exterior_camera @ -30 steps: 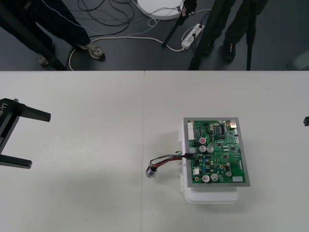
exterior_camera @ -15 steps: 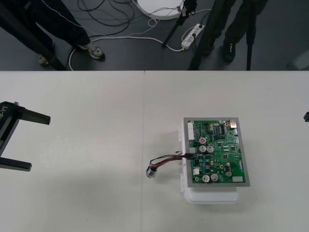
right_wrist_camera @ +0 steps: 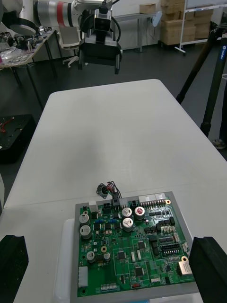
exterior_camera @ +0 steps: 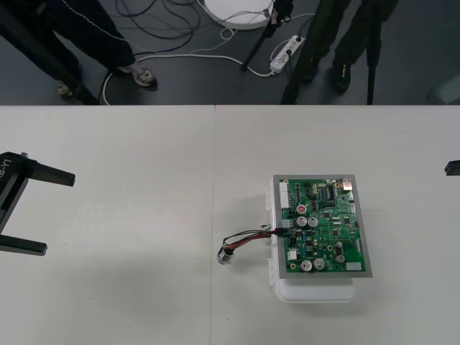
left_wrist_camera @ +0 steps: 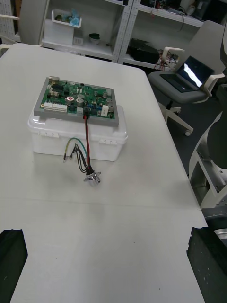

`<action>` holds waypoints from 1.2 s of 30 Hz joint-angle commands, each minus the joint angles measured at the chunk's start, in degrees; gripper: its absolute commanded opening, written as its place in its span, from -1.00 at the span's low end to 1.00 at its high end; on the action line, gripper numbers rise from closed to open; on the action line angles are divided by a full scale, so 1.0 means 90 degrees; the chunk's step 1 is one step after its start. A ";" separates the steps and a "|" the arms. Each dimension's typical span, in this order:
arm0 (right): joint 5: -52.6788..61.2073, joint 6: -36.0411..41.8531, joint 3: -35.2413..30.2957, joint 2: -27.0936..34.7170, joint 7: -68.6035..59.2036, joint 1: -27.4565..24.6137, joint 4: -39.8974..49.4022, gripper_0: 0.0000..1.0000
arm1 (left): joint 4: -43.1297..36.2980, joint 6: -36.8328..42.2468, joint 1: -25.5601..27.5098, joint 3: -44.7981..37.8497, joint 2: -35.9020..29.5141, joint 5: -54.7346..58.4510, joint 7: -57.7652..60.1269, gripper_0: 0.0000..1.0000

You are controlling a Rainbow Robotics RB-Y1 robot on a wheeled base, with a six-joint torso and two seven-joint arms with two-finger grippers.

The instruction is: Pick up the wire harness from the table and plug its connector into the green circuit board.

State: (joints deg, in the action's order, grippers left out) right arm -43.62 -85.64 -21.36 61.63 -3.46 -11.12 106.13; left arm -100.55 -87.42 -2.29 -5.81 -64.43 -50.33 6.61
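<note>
As far as I can judge, the job is essentially done. The wire harness [exterior_camera: 248, 237] is no longer something I need to lift. Its round metal socket [exterior_camera: 226, 256] lies on the table [exterior_camera: 129, 287] just beside the white base [exterior_camera: 316, 291]. From there the thin wires [exterior_camera: 251, 234] climb up and over the rim of the base. The small black plug [exterior_camera: 284, 226] sits at the left edge of the green circuit board [exterior_camera: 323, 230], and from my left wrist the red lead runs straight into a connector there. It looks seated, though I cannot confirm that it is pushed fully home. I judge that nothing is left except perhaps a check of that seating, with both arms clear of the work.

My left tool [exterior_camera: 59, 211] hangs over the table's left side, well apart from the board. Its two black fingers [exterior_camera: 43, 173] are spread wide, with nothing between them and touching nothing.

My right tool [right_wrist_camera: 109, 246] is out at the table's right edge, also well apart from the board. Its fingers [right_wrist_camera: 208, 265] stand far apart in the wrist view, so it is wide open, empty, and in contact with neither harness nor board.
</note>
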 commanded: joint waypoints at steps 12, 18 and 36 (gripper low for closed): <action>-0.0251 -0.0045 0.0098 -0.0032 -0.0260 0.0162 0.0025 1.00 | -0.0147 0.0114 0.0117 -0.0224 -0.0292 -0.0033 -0.0100 1.00; -0.0270 -0.0045 0.0098 -0.0012 -0.0270 0.0113 0.0015 1.00 | -0.0147 0.0114 0.0117 -0.0224 -0.0292 -0.0033 -0.0100 1.00; -0.0270 -0.0045 0.0098 -0.0012 -0.0270 0.0113 0.0015 1.00 | -0.0147 0.0114 0.0117 -0.0224 -0.0292 -0.0033 -0.0100 1.00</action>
State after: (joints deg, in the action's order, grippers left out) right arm -45.86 -85.64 -21.15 61.63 -3.46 -10.82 106.12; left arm -100.55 -87.42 -2.28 -5.81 -64.44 -50.37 6.61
